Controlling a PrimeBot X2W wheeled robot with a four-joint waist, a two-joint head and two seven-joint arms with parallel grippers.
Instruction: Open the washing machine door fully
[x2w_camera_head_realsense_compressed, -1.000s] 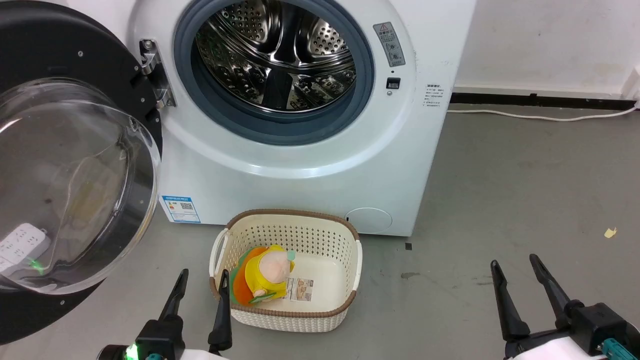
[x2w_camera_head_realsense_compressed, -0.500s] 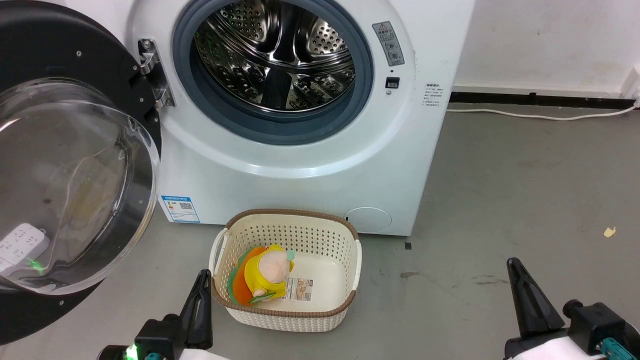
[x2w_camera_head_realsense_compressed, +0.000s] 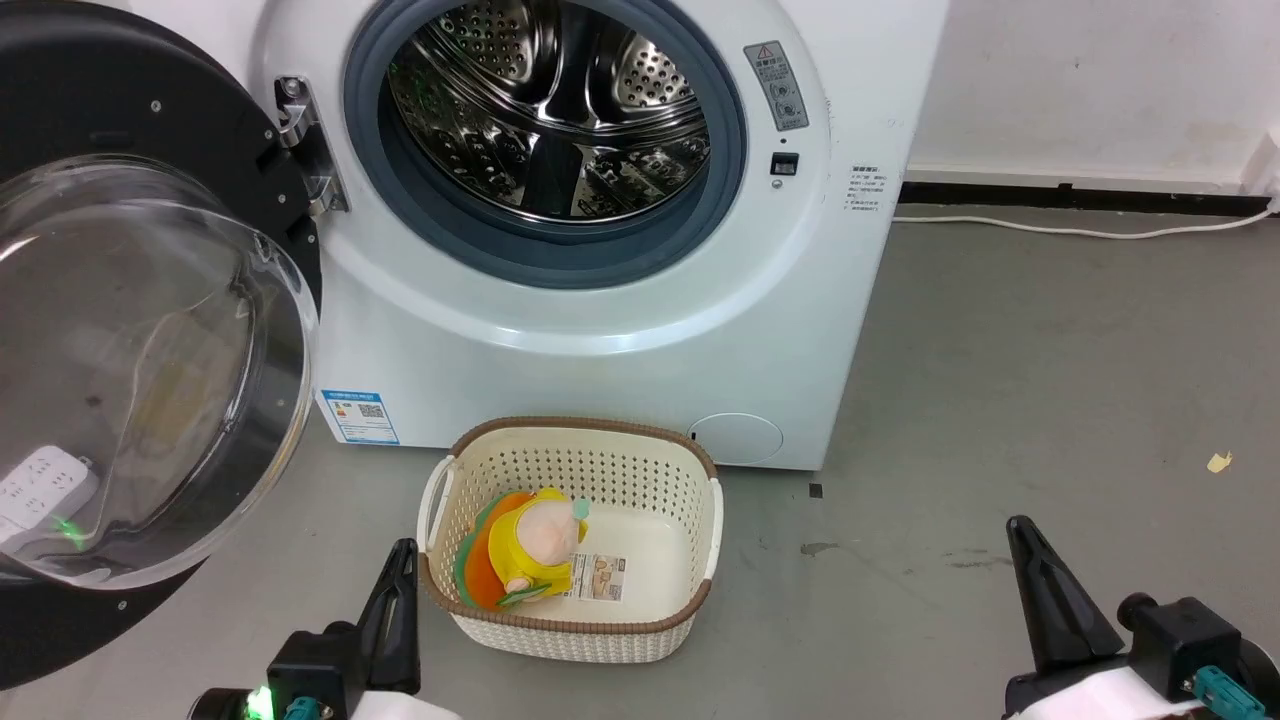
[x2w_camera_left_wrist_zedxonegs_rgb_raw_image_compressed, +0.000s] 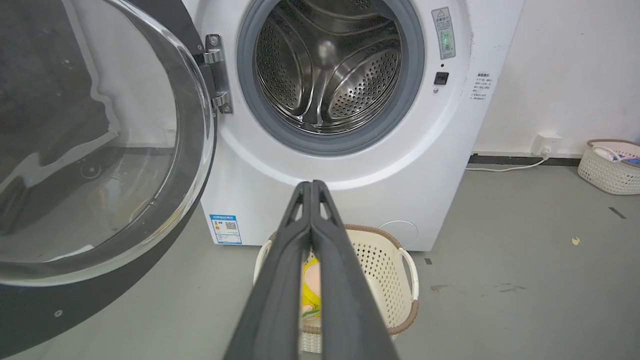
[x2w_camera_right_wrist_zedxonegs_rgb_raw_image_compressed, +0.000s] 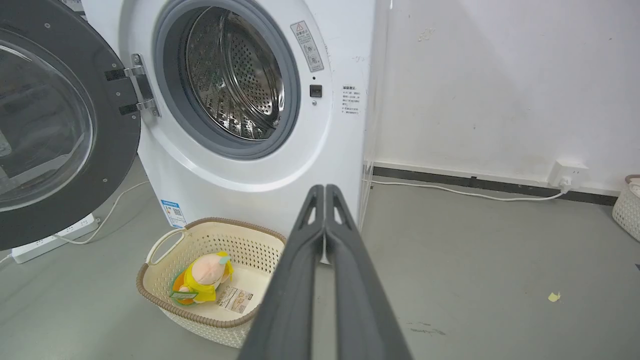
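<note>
Left tool (x2w_camera_head_realsense_compressed: 402, 552) and right tool (x2w_camera_head_realsense_compressed: 1017, 528) are both pinched shut, nothing in them. The door (x2w_camera_head_realsense_compressed: 140, 330) sits up and left of the left tool, swung wide off the machine (x2w_camera_head_realsense_compressed: 600, 340). If it needs more, push the black rim (x2w_camera_head_realsense_compressed: 130, 90) with the shut left tips, slowly, not the glass (x2w_camera_head_realsense_compressed: 100, 430).

L gripper (x2w_camera_head_realsense_compressed: 402, 556) on my rig: long tapered dark-grey fingers (x2w_camera_left_wrist_zedxonegs_rgb_raw_image_compressed: 280, 280) w/ slim triangular cut-outs near the tips, black base block, green LED (x2w_camera_head_realsense_compressed: 258, 703) lit, teal connector (x2w_camera_head_realsense_compressed: 297, 711) beside it, white forearm shell (x2w_camera_head_realsense_compressed: 400, 709). R gripper (x2w_camera_head_realsense_compressed: 1022, 537): same fingers, black block, teal connector, white shell.
</note>
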